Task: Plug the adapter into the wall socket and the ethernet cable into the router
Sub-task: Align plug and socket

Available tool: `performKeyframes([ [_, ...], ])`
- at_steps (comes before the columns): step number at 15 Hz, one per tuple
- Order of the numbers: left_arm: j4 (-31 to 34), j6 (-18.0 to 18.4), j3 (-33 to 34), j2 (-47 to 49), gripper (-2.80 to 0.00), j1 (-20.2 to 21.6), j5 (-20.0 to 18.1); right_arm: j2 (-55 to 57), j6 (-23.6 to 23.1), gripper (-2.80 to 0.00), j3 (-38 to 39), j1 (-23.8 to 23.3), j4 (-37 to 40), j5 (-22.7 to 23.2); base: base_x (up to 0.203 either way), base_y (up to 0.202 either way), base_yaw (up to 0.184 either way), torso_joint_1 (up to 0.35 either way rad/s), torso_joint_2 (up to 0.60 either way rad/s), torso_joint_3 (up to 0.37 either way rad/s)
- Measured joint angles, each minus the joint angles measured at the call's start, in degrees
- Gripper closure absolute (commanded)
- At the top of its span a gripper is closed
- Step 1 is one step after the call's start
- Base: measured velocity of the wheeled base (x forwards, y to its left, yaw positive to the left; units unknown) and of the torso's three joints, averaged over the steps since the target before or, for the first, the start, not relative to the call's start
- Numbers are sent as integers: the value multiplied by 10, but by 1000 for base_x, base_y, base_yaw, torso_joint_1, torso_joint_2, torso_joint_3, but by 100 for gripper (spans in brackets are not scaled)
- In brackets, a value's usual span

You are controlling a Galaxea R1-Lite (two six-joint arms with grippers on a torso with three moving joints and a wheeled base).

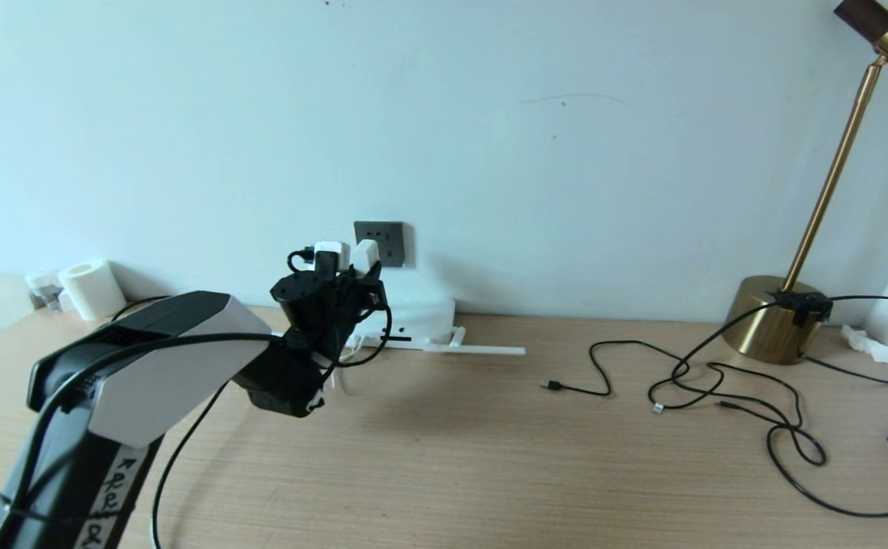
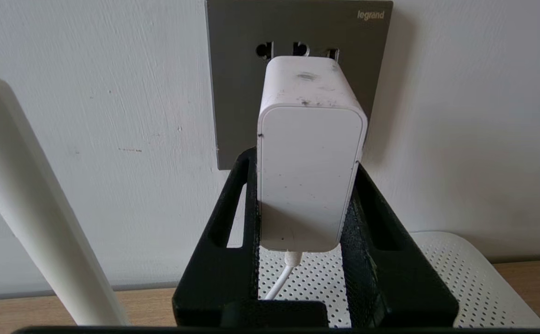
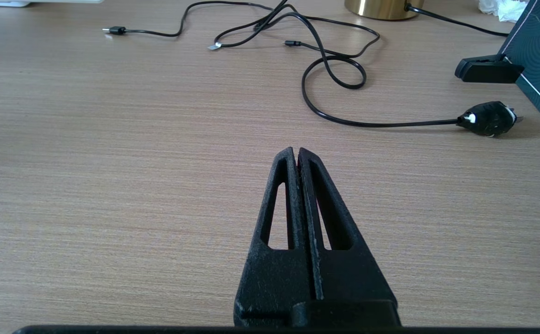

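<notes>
My left gripper (image 1: 358, 268) is raised at the wall and shut on the white adapter (image 1: 367, 255). In the left wrist view its black fingers (image 2: 246, 195) press both sides of the adapter (image 2: 309, 139), whose thin white cord (image 2: 281, 278) hangs from the rear. The adapter's front end sits against the dark grey wall socket (image 2: 232, 93) (image 1: 387, 238), just below a row of pin holes; its pins are hidden. The white router (image 1: 432, 314) (image 2: 460, 273) lies flat below, one antenna (image 2: 33, 208) upright. The ethernet cable is out of view. My right gripper (image 3: 296, 150) hovers shut and empty over the table.
Thin black cables (image 1: 718, 381) with small connectors sprawl over the right half of the wooden table (image 1: 451, 457). A brass lamp (image 1: 775, 320) stands at the back right, its black plug (image 3: 487, 118) lying loose. A paper roll (image 1: 93, 288) stands at the back left. One router antenna lies flat.
</notes>
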Motion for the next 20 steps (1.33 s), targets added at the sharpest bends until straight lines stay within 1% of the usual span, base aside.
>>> performKeyframes([
  [4, 11, 0, -13, 0, 0, 0, 0, 0, 0, 0, 0, 0, 0, 0, 0, 0, 0, 0, 0, 0],
  [15, 13, 0, -16, 0, 0, 0, 3, 0, 0, 0, 0, 0, 0, 0, 0, 0, 0, 0, 0, 0],
  [18, 13, 0, -16, 0, 0, 0, 19, 0, 0, 0, 0, 0, 0, 0, 0, 0, 0, 0, 0, 0],
  [20, 12, 0, -15, 0, 0, -3, 22, 0, 0, 0, 0, 0, 0, 0, 0, 0, 0, 0, 0, 0],
])
